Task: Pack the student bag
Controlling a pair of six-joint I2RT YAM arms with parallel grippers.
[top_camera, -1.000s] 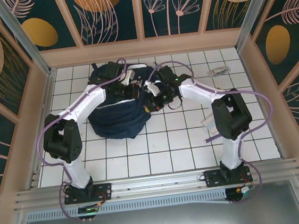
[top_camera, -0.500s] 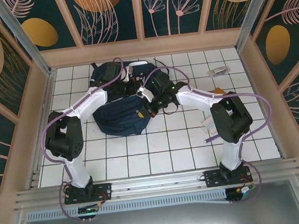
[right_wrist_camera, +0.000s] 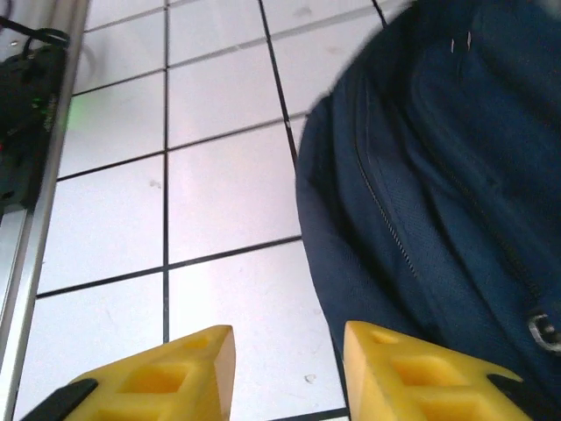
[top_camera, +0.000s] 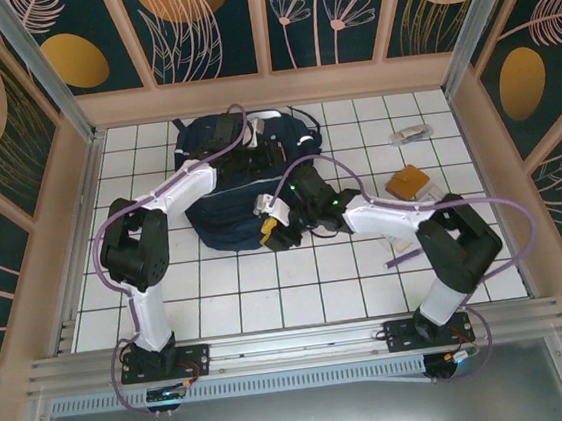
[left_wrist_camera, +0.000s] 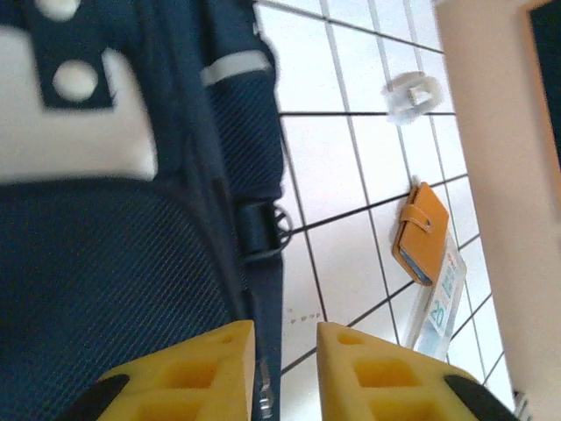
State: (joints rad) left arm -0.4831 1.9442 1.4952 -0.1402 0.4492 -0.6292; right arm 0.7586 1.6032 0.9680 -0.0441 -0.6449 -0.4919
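The student bag [top_camera: 231, 198], navy with white patches, lies on the tiled floor at the back middle. My left gripper [top_camera: 267, 158] hovers over its upper right part. In the left wrist view the yellow fingers [left_wrist_camera: 210, 364] stand apart over the bag's [left_wrist_camera: 114, 263] right edge, where a strap and a zipper pull lie below the gap; nothing is gripped. My right gripper [top_camera: 270, 233] sits at the bag's near right corner. In the right wrist view it [right_wrist_camera: 289, 360] is open over bare tile, with the bag's [right_wrist_camera: 438, 167] edge just beside the right finger.
An orange wallet [top_camera: 408, 180] [left_wrist_camera: 421, 232] and a printed card [left_wrist_camera: 441, 303] lie right of the bag. A clear plastic item [top_camera: 411, 133] [left_wrist_camera: 412, 92] sits further back. A purple pen [top_camera: 398, 256] lies by the right arm. Wooden walls [top_camera: 268, 89] ring the floor.
Both grippers have gone from shut to open and let go of the bag. The bag has settled flatter and further back. The right gripper has moved down to its near corner.
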